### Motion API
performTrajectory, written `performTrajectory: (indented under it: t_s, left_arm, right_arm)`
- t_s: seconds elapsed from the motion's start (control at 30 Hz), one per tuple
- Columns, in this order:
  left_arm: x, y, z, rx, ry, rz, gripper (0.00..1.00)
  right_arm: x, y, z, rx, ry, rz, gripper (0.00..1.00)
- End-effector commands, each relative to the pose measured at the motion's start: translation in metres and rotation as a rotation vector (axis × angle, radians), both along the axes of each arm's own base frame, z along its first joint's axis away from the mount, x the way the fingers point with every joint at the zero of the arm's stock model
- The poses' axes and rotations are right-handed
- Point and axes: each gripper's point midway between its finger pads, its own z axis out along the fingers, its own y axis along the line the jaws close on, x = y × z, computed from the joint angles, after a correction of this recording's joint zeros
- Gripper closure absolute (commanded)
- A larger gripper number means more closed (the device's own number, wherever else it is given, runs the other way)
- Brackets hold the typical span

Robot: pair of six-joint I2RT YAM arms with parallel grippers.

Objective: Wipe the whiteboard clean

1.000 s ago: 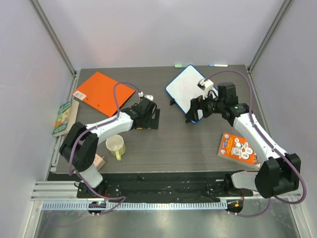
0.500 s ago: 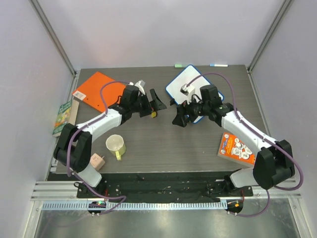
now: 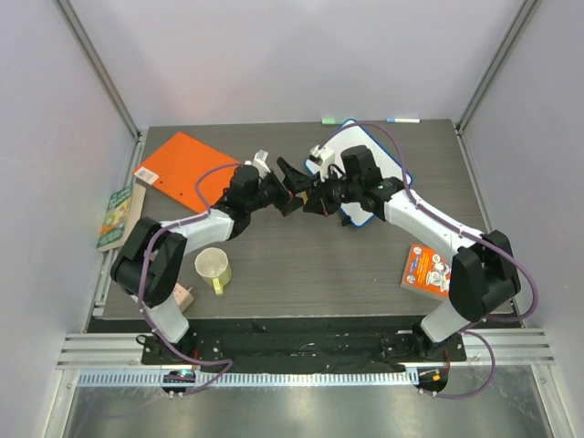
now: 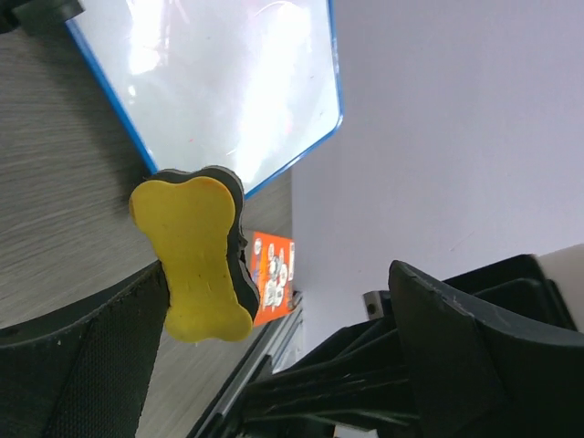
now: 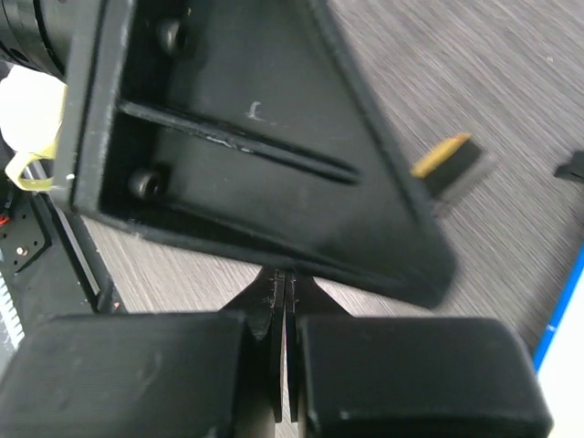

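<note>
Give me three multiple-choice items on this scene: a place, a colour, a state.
1. On the table, the orange folder lies: A) far left B) near right C) middle.
2. The whiteboard has a rim that is: A) red B) blue C) green.
3. The right pincer is: A) wide open B) shut C) out of view.
Answers: 1 A, it sits by the far-left corner; 2 B, blue edges the white face; 3 B, its tips meet without a gap.
</note>
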Motion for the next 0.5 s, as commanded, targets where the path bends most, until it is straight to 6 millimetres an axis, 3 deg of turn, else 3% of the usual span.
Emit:
performTrajectory:
  t_s: [0.0,0.2,0.3,0.33,0.4,0.43,0.47]
  left_arm:
    - [0.003,-0.012,0.037,-0.134,-0.063,-0.015,0.03]
    - [-0.001,-0.01,0.041,-0.157,-0.068,-0.004,0.03]
    - [-0.006,-0.002,0.037,-0.1,-0.071,0.007,0.03]
    - [-0.01,0.001,0.046,-0.089,-0.09,0.01,0.03]
    - [-0.015,0.01,0.035,-0.022,-0.079,0.025,0.03]
    - [-0.02,0.016,0.047,-0.017,-0.106,0.029,0.02]
    - [-0.024,0.021,0.037,0.025,-0.092,0.031,0.01]
  right_arm:
    - [0.01,0.017,0.029,0.059,-0.061,0.016,0.99]
    - [0.02,0.015,0.015,0.011,-0.064,-0.024,0.99]
    - [0.024,0.01,0.01,-0.012,-0.086,-0.048,0.99]
    - [0.026,0.009,0.009,-0.017,-0.089,-0.058,0.98]
    - [0.03,0.007,0.007,-0.028,-0.094,-0.075,0.99]
    - [0.032,0.006,0.005,-0.04,-0.101,-0.08,0.99]
    - [0.033,0.006,0.004,-0.04,-0.104,-0.08,0.99]
